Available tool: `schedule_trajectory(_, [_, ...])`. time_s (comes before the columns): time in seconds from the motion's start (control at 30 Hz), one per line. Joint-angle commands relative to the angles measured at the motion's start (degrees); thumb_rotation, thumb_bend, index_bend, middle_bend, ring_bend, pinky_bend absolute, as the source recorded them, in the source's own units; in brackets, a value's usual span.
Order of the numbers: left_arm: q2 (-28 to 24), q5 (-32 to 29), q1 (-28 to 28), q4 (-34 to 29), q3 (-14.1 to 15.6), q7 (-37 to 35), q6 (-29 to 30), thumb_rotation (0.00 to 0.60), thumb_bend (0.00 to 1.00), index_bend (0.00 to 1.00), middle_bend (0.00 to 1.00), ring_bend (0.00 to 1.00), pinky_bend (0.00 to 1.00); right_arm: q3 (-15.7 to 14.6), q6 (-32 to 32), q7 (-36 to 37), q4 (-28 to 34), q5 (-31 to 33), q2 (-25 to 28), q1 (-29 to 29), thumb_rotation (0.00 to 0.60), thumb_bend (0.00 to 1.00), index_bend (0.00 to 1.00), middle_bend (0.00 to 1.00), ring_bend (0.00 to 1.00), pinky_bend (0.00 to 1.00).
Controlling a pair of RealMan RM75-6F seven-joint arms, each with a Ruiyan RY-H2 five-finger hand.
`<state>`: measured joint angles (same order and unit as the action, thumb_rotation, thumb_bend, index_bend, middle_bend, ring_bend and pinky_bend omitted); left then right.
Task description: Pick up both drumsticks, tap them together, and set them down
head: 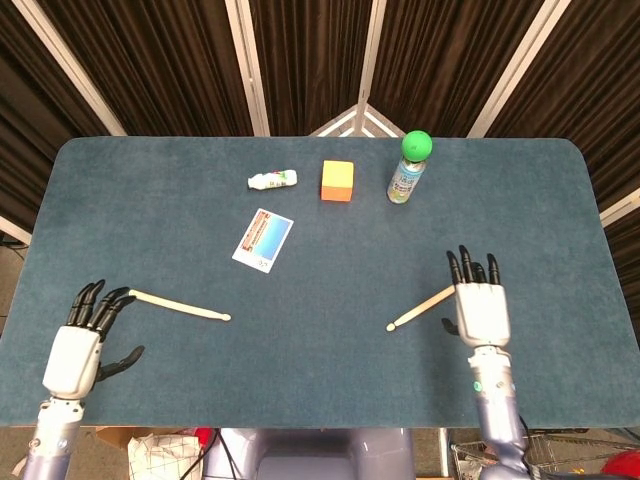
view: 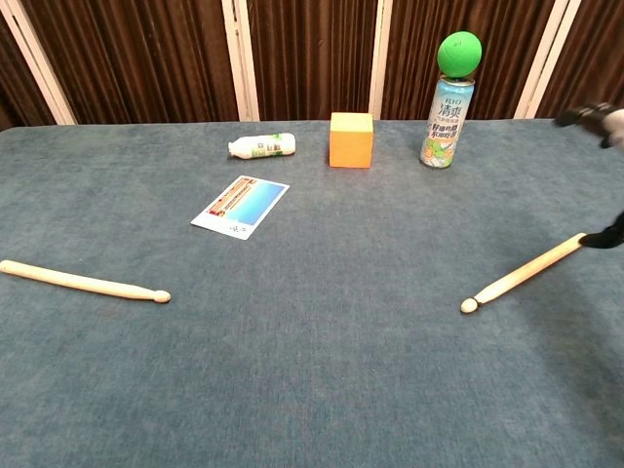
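On the near blue felt surface (head: pixel 330 380) lie two pale wooden drumsticks, the left drumstick (head: pixel 180 306) and right drumstick (head: pixel 420 308) (slim, round-tipped), each beside a hand. Left hand (head: pixel 78 345) and right hand (head: pixel 481 308) are spread, holding nothing. Farther back stand an orange cube (head: pixel 337 181) and a can with a green ball on top.

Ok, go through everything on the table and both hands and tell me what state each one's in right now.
Left drumstick: lying flat on the table, not held.
Right drumstick: lying flat, not held.
Left hand: empty, fingers spread, by the stick's butt end.
Right hand: empty, fingers spread, beside the stick's butt end.
Drink can: upright, green ball on top.
Small white bottle: lying on its side.
Orange block: resting flat.
Card: lying flat.
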<state>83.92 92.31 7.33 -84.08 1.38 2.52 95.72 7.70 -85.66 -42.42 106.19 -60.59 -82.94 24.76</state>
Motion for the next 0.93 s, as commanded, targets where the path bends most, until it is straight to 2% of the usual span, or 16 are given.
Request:
schedule_trajectory(0.03, [-1.23,-1.08,-0.99,-1.50,0.43,2.21,-0.27,0.600,0.25,0.19,0.11,0.01,0.00,-6.03,-1.91,14.79,0.52,-13.10,8.58,-7.43,0.600,0.14,0.00,0.03,0.20,0.04])
schedule_trajectory(0.13, [-3.10,-2.14,-1.96,-4.24,0.97,4.64,-0.84,0.600,0.25,0.19,0.09,0.01,0.00,-8.69,-3.84,15.20,-0.67,-15.72,11.46,-10.07,0.600,0.14,0.01,0.03,0.20,0.04])
schedule_trajectory(0.27, [-6.05,-2.42,-3.08,-8.61,2.11,6.50,-1.35,0.600,0.25,0.18,0.09,0.01,0.00,-10.51,-5.37,20.58,-2.92,-18.53,14.05,-12.85,0.600,0.14,0.01,0.03,0.18,0.04])
schedule_trajectory(0.4, [-8.31,-1.43,-4.16,-11.25,2.66,7.14,-0.19,0.600,0.23,0.18,0.09,0.01,0.00,-10.65,-6.55,26.09,-7.47,-20.77,14.66,-14.42,0.600,0.14,0.01,0.03,0.11,0.02])
schedule_trajectory(0.5, [-9.66,-0.85,-5.05,-12.29,2.54,7.08,1.21,0.600,0.23,0.18,0.09,0.01,0.00,-10.98,-4.96,30.23,-11.11,-21.46,15.77,-14.69,0.600,0.14,0.01,0.02,0.05,0.00])
schedule_trajectory(0.77, [-12.59,-1.34,-6.40,-13.03,1.24,3.60,2.71,0.600,0.23,0.18,0.09,0.01,0.00,-9.29,-1.01,35.84,-15.37,-17.49,19.26,-15.63,0.600,0.14,0.01,0.01,0.03,0.00])
schedule_trajectory(0.93, [-13.38,-1.58,-6.74,-13.49,1.33,3.79,1.95,0.600,0.23,0.18,0.09,0.01,0.00,-8.88,0.17,37.51,-16.96,-17.71,20.05,-15.81,0.600,0.14,0.01,0.01,0.03,0.00])
